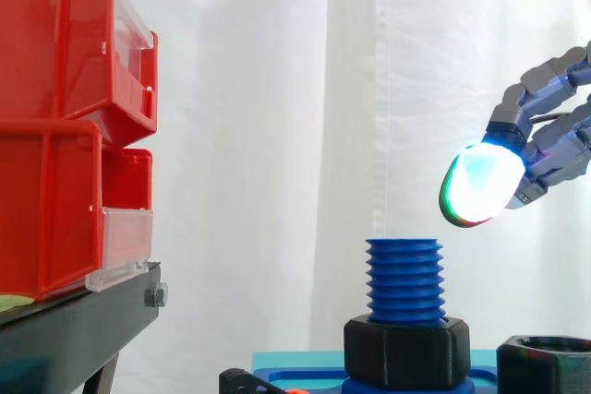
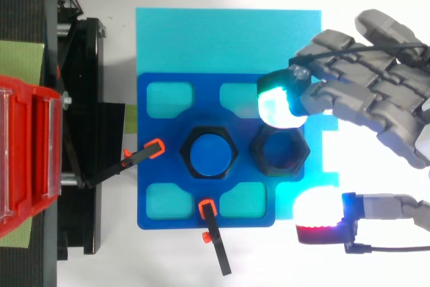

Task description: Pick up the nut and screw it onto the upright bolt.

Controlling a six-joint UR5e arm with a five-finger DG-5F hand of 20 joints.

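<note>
Wide open straight above the blue bolt [image 1: 404, 279], nothing over the threads, just white curtain [image 1: 277, 89] behind. Tighter on the arm side though: loose nut [image 2: 279, 152] parked just beside the black collar nut [image 1: 404, 350] at the bolt's base. Two orange-tipped clamps [image 2: 153, 149] poking in over the blue plate [image 2: 207, 99] from the bin side and the top view's lower edge. Well off past those, red bins [image 1: 65, 117] on the black stand [image 1: 74, 325].

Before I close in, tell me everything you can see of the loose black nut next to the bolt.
The loose nut is black, six-sided and matte, plastic by its look, with a wide open bore. It lies flat on the blue plate, beside the upright bolt on the hand's side, with a small gap between them. Nothing touches it from above: the open hand hangs over it, with one glowing pad higher than the bolt's top.
</note>
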